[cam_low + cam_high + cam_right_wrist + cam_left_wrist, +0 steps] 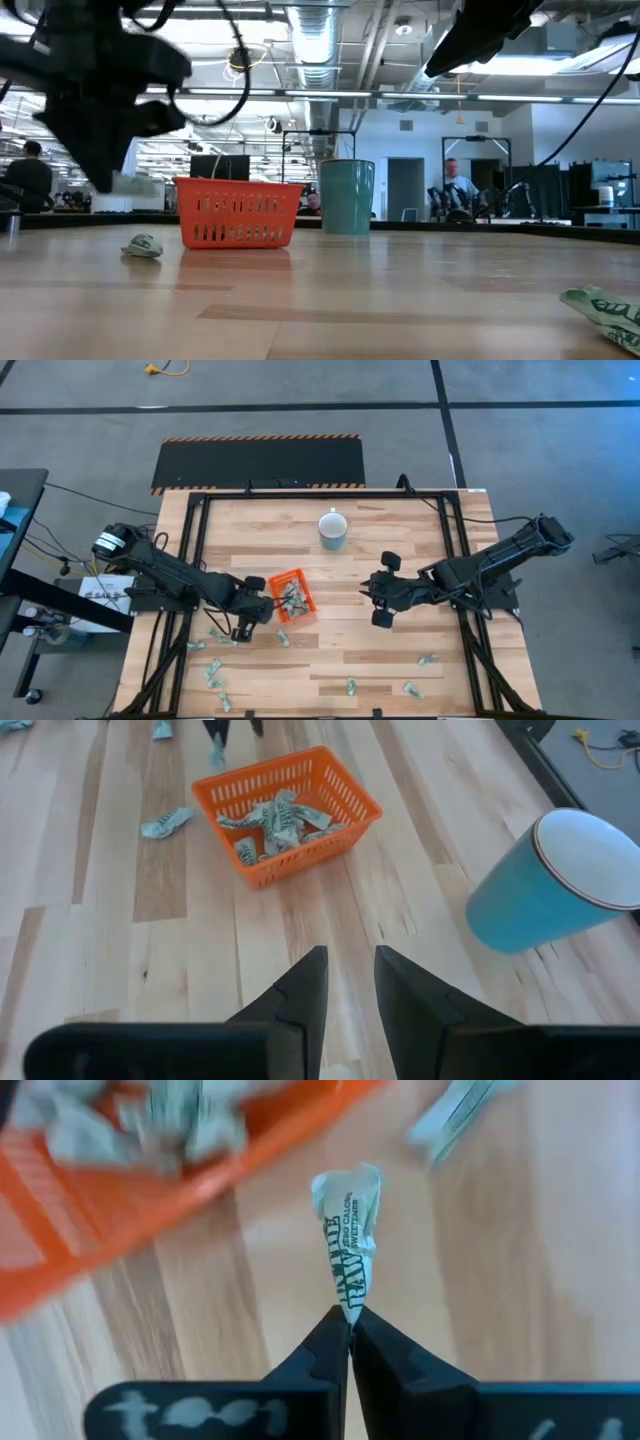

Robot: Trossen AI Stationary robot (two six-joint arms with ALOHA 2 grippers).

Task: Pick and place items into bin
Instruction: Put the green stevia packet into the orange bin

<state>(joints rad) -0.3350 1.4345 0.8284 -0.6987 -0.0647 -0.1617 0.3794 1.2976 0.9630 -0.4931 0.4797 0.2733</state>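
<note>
I am keeping the left gripper (349,1320) just beside the orange bin (293,597), at its left edge, with the jaws pinched fully together on the tail of one wrapped piece (350,1240). I am holding it by the very end so that, I think, it is hanging free and can be dropping cleanly once it is over the bin (300,780). The left wrist view is showing this grip clearly; from the high view I cannot make out the piece in the jaws at all. The right gripper (348,990) is waiting near the middle of the bench (340,660), jaws partly apart and holding nothing, well clear of the mug (333,528). Its wrist view is showing several pieces already lying inside the bin. The high view is showing the other loose pieces (213,674) scattered along the near side of the bench.
</note>
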